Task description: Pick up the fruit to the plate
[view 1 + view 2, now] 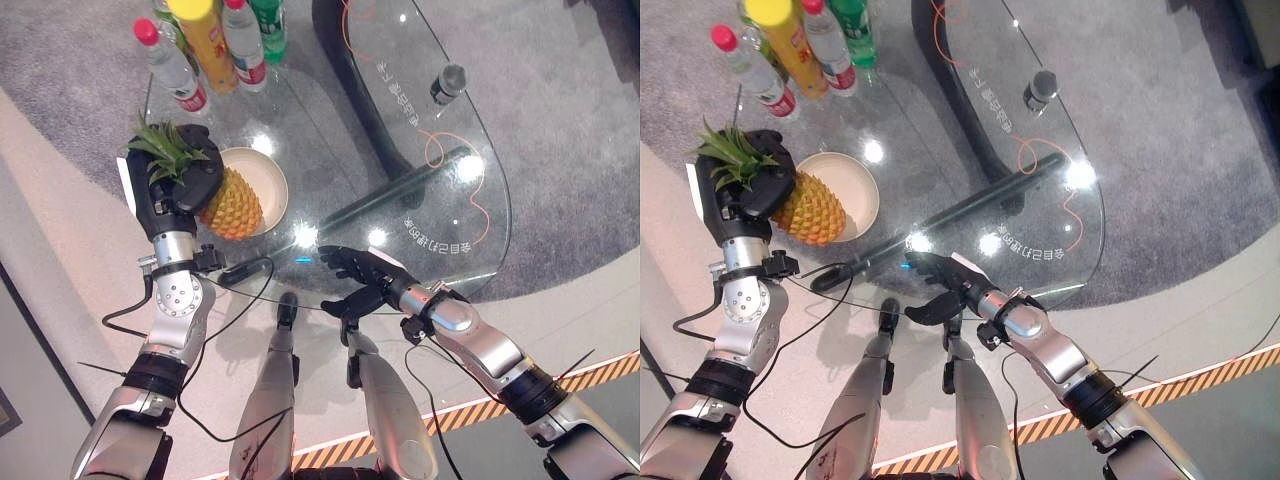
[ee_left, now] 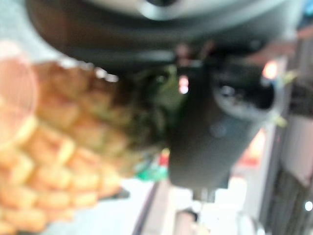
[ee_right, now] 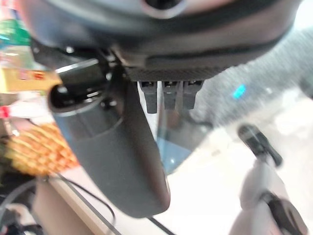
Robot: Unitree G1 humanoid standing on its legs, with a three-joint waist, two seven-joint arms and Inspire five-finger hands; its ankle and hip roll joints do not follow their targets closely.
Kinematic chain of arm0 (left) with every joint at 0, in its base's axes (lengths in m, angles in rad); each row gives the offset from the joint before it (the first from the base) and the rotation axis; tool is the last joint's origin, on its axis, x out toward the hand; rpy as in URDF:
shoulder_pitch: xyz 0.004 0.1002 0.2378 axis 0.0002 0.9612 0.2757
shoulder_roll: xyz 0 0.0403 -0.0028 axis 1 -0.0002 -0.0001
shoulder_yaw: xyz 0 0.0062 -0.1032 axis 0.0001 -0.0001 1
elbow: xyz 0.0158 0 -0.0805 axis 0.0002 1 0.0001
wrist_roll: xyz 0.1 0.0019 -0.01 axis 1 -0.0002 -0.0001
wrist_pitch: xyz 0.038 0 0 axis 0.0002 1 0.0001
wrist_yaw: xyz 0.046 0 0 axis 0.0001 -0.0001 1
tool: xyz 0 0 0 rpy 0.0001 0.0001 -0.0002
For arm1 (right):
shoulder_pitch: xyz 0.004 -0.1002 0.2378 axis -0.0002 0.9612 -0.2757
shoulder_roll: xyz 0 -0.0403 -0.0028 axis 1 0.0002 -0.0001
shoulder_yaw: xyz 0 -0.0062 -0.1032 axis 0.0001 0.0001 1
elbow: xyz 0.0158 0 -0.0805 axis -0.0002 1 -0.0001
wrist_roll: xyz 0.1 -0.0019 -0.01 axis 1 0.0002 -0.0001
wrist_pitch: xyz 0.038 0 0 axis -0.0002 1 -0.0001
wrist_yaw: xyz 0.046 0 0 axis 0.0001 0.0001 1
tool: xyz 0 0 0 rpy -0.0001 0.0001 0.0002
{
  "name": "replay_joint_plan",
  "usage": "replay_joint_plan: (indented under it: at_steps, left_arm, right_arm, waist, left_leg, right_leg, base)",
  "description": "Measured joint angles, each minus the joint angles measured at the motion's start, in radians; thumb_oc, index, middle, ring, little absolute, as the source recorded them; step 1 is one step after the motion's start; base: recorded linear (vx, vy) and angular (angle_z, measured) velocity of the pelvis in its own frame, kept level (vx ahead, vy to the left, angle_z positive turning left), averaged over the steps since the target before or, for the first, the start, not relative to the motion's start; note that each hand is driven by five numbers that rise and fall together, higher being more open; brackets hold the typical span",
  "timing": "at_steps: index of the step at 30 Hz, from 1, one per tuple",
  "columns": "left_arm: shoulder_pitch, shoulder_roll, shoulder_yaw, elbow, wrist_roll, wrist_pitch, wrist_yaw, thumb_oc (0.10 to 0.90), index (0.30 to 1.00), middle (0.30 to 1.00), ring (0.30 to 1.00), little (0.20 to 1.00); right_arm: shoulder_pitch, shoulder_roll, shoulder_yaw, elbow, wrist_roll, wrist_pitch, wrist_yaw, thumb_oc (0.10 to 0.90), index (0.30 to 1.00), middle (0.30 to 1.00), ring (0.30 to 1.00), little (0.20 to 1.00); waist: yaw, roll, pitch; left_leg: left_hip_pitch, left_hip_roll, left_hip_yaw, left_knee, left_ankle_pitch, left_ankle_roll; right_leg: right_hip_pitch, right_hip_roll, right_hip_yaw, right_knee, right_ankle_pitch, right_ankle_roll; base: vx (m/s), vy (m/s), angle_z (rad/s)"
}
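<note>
The glass tabletop spreads widest, a clear oval slab over grey carpet, with a dark support bar visible through it. At its far left edge stands a cluster of bottles, 1 of them yellow and the others clear or green with coloured caps. A small dark cylinder sits alone on the far side of the glass, with a thin orange cord trailing across the surface near it.

Next in size, the pineapple hangs tilted in the left hand, its yellow body over the cream plate and its green crown pointing away to the left. The fingers are wrapped round the fruit at its top, where body meets leaves; the left wrist view shows the scaly skin right against the dark palm. Whether the base touches the plate I cannot tell.

The right hand is above the near edge of the tabletop, well apart from the plate, with its fingers straight and loosely spread, holding nothing.

The pineapple looks heavy and rigid, with a rough, knobbly skin that should grip well. The stiff leaves could slip or snap, so the firm shoulder just under the crown seems the best hold. Its weight hangs below the grasp, so it may swing or topple once set down.
</note>
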Motion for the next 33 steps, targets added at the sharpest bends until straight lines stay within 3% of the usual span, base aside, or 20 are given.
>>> replay_joint_plan:
  at_steps: [7, 19, 27, 33]
  left_arm:
    - [-0.122, 0.0, -0.004, 0.111, 0.197, -0.037, 0.218, 0.1, 0.3, 0.3, 0.3, 0.2]
    - [-0.23, 0.005, -0.019, 0.227, 0.469, -0.042, 0.551, 0.1, 0.3, 0.3, 0.3, 0.2]
    - [-0.297, 0.005, -0.035, 0.266, 0.523, -0.044, 0.647, 0.1, 0.3, 0.3, 0.3, 0.2]
    - [-0.351, 0.005, -0.043, 0.336, 0.524, -0.05, 0.648, 0.1, 0.3, 0.3, 0.3, 0.2]
  right_arm:
    - [-0.062, -0.003, 0.039, 0.074, 0.005, 0.041, 0.067, 0.8, 0.9, 0.9, 0.9, 0.9]
    - [-0.147, -0.008, 0.062, 0.109, 0.01, 0.054, 0.073, 0.8, 0.9, 0.9, 0.9, 0.9]
    - [-0.208, -0.014, 0.064, 0.112, 0.01, 0.058, 0.073, 0.8, 0.9, 0.9, 0.9, 0.9]
    - [-0.248, -0.014, 0.066, 0.112, 0.039, 0.058, 0.073, 0.8, 0.9, 0.9, 0.9, 0.9]
  waist:
    - [-0.024, 0.001, 0.0]
    - [-0.031, 0.001, 0.0]
    - [-0.051, 0.001, 0.0]
    - [-0.074, 0.001, 0.0]
  left_leg:
    - [-0.097, -0.002, 0.025, 0.044, -0.006, -0.004]
    - [-0.272, -0.004, 0.045, 0.106, -0.008, -0.007]
    - [-0.34, -0.005, 0.046, 0.125, -0.006, -0.01]
    - [-0.387, -0.002, 0.047, 0.142, -0.007, -0.013]
  right_leg:
    - [-0.114, 0.001, 0.025, 0.06, -0.002, 0.002]
    - [-0.307, 0.005, 0.046, 0.144, -0.005, 0.0]
    - [-0.38, 0.005, 0.047, 0.175, -0.008, -0.001]
    - [-0.424, 0.011, 0.048, 0.181, -0.006, -0.004]
  base:
    - [-0.02, 0.123, -0.08]
    - [-0.02, 0.083, -0.03]
    - [-0.01, 0.027, 0.0]
    - [-0.01, 0.049, -0.02]
